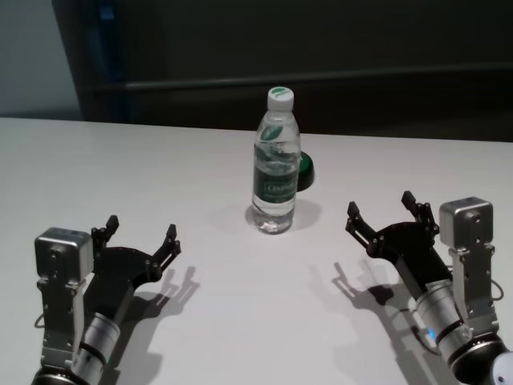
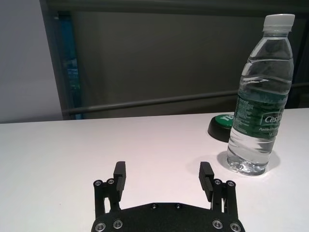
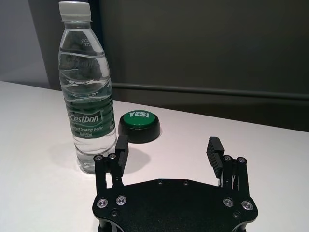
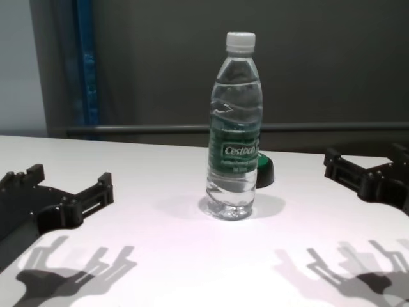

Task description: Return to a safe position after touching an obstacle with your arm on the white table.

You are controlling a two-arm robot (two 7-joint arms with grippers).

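The obstacle, a tall clear water bottle with a white cap and dark green label, stands upright in the middle of the white table. It also shows in the left wrist view, the right wrist view and the chest view. My left gripper is open and empty, low over the table at the near left, apart from the bottle. My right gripper is open and empty at the near right, also apart from the bottle.
A low black puck with a green top sits just behind and to the right of the bottle; it also shows in the right wrist view. A dark wall with a rail runs behind the table's far edge.
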